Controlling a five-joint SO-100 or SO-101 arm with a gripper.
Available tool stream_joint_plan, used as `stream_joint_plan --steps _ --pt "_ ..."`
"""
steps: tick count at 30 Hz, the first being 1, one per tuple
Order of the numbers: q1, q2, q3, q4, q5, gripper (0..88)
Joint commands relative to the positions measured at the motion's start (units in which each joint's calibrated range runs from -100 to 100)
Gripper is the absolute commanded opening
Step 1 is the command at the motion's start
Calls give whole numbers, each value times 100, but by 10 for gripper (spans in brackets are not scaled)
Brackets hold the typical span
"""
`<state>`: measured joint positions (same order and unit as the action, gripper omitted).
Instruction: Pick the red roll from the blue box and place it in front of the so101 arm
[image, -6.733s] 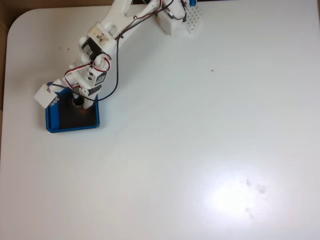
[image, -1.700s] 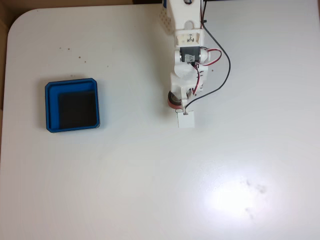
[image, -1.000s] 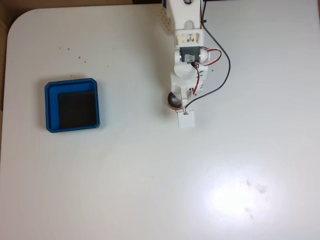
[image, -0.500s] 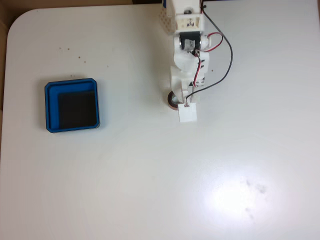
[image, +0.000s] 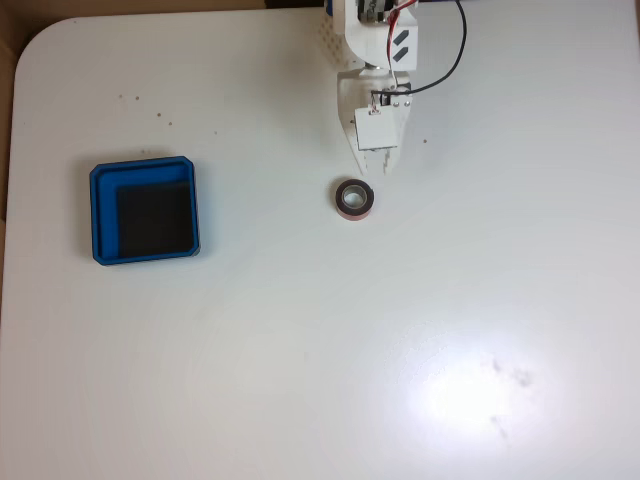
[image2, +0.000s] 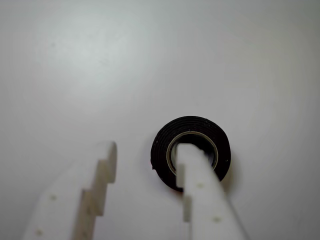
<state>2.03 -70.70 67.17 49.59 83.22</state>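
Observation:
The red roll lies flat on the white table, free of the gripper, a little below the so101 arm at the top edge. My gripper hangs above and just behind it, pointing down at a slant. In the wrist view the roll looks dark with a pale core. My gripper is open there, the right finger crossing in front of the roll's hole and the left finger apart from it. The blue box stands at the left with a bare black floor.
The white table spreads wide below and to the right of the roll, with a bright glare patch at the lower right. Its rounded corner shows at the upper left. A white perforated block is part of the arm.
The gripper let go of the roll, rose and drew back toward the arm's base. The roll stayed on the table where it was set down.

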Motion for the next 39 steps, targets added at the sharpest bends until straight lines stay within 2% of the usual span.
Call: stream_joint_plan --steps 1,4,9,12,18,32,39 --pt "27 -848 596 -107 31 109" --pt "17 -1157 991 -116 101 109" --pt "-3 -1525 1297 -124 775 109" --pt "7 -1977 1539 -124 1021 109" --pt "7 -2754 2276 -124 994 109" --pt "-22 -2821 3112 -149 968 109" --pt "-22 -2804 3283 -850 959 109"
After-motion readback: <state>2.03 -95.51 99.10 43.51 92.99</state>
